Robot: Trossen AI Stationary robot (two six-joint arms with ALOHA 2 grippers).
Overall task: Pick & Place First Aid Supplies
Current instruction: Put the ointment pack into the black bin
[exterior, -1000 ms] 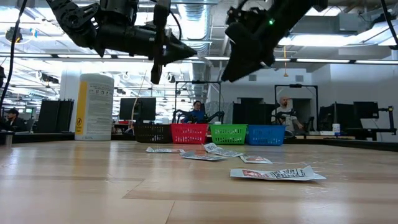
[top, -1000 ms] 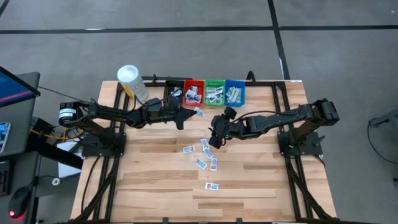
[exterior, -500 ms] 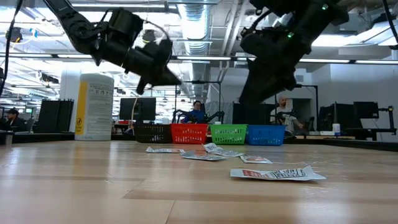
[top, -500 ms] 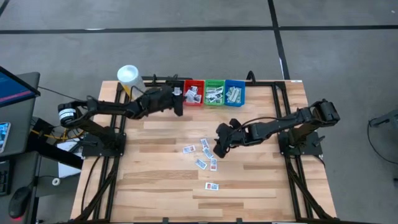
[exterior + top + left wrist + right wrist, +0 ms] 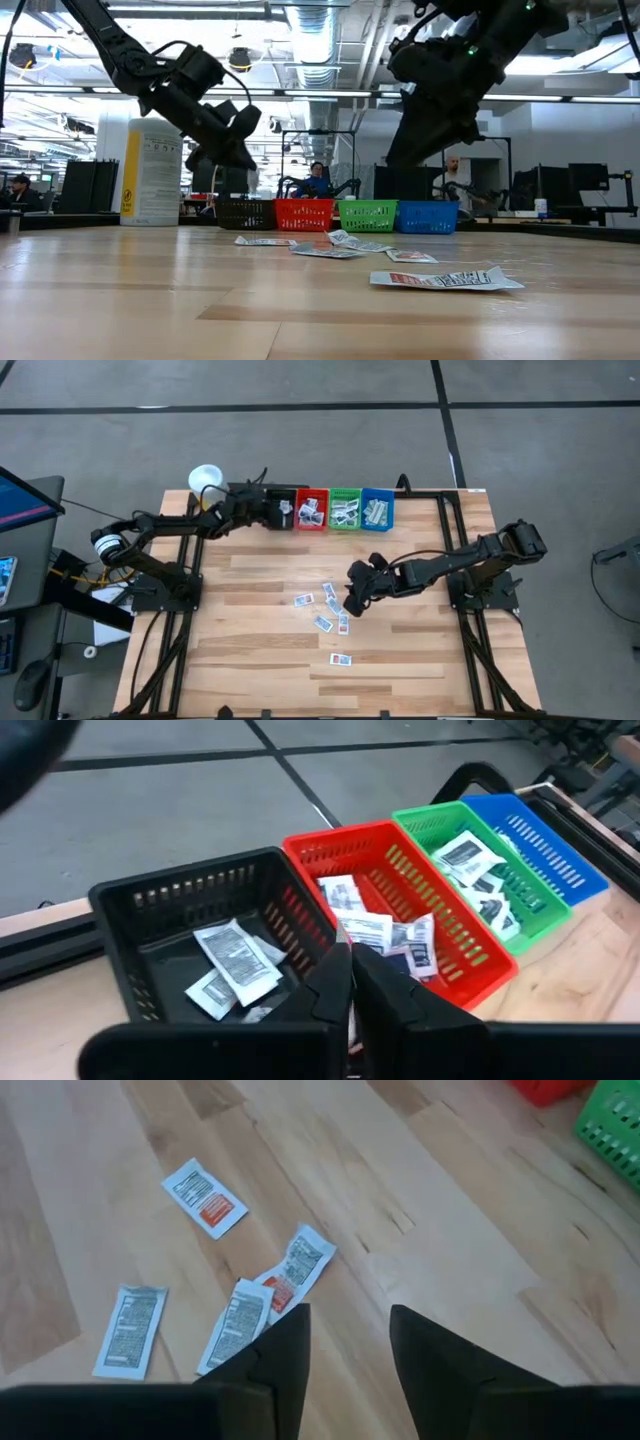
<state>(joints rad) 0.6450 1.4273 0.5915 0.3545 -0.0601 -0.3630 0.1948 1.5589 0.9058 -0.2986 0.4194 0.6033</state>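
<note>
Left tool (image 5: 350, 990) shut, holding a packet, above black bin (image 5: 190, 900); right tool (image 5: 345, 1345) parted over packets (image 5: 240, 1315); print unreadable.

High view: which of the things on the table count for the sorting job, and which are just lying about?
Job:
- small flat white packets loose on the wooden table
- row of black, red, green and blue slotted plastic bins, already holding some packets
- left pincer, at the black bin
- right pincer, over the loose packets

Lying about:
- white-capped yellow bottle
</note>
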